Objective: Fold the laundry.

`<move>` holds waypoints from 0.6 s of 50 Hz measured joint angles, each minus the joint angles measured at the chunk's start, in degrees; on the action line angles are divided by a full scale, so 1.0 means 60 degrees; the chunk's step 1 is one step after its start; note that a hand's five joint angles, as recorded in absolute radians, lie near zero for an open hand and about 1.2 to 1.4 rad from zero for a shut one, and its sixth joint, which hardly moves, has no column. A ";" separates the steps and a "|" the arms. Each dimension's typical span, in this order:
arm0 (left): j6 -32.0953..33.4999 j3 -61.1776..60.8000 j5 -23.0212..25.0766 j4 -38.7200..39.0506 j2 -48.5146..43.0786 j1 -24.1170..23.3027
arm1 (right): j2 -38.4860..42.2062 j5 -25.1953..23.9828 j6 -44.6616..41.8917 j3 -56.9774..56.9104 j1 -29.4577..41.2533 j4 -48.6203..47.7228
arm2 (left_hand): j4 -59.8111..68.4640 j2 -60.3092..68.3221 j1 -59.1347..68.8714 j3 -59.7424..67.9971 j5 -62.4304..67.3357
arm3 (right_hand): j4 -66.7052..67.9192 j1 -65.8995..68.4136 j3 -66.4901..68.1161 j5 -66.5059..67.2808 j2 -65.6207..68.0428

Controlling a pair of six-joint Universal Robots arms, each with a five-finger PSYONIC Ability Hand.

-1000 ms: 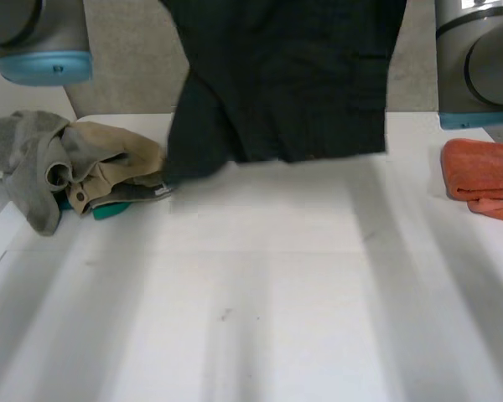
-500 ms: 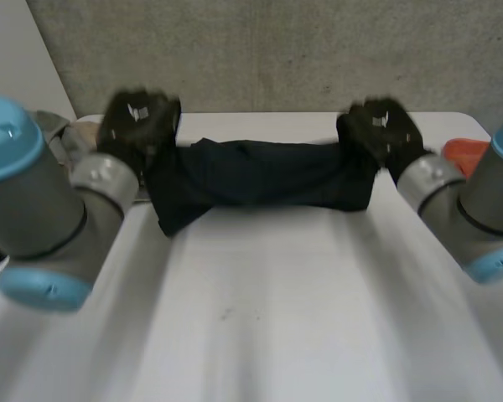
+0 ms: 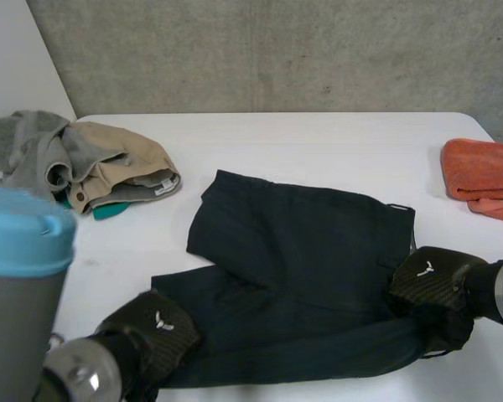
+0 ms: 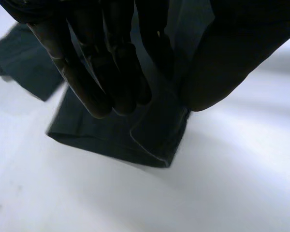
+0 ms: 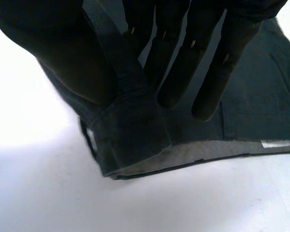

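Dark navy trousers (image 3: 302, 251) lie spread across the middle of the white table (image 3: 318, 138), part of them doubled over. My left hand (image 3: 151, 331) is at their near left end, at a leg hem. In the left wrist view the left hand (image 4: 101, 72) pinches the dark cloth (image 4: 135, 137) between straight fingers and thumb. My right hand (image 3: 432, 280) is at the trousers' right end by the waistband. The right wrist view has the right hand (image 5: 72, 53) pinching the waistband (image 5: 135, 128) between thumb and fingers, just above the table.
A heap of grey, beige and teal clothes (image 3: 84, 163) lies at the far left of the table. A folded orange towel (image 3: 486, 176) sits at the far right edge. A concrete wall stands behind the table.
The trousers were held up high before the camera, then swung down. Now they lie on the table, with both hands low at their ends nearer to me.
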 measured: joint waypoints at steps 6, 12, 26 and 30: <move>0.0294 0.1713 -0.0665 0.1445 -0.1313 0.0443 | 0.0668 0.0376 0.1186 -0.0657 0.0105 -0.1244 | 0.0000 0.0000 0.0000 0.0000 -0.0002 | 0.0000 0.0000 0.0000 0.0000 0.0000; 0.0745 0.4045 -0.0751 0.3447 -0.2992 0.0897 | 0.1209 0.0915 0.2628 -0.1419 0.0118 -0.3212 | 0.0001 0.0000 0.0000 0.0000 -0.0002 | 0.0001 0.0000 0.0000 0.0000 0.0000; 0.1496 1.0418 -0.0529 0.5148 -0.7885 0.1075 | 0.3393 0.2318 0.3945 -0.2750 0.0537 -0.8299 | -0.1776 -0.1970 -0.1854 -0.1924 -0.1497 | -0.2722 -0.2251 -0.2781 -0.2659 -0.2696; 0.1345 1.1554 -0.0618 0.5153 -0.8818 0.0944 | 0.4313 0.2726 0.4093 -0.3269 0.0730 -0.9427 | -0.7930 -0.7863 -0.8634 -0.7739 -0.7501 | -0.8374 -0.8153 -0.8414 -0.8397 -0.8512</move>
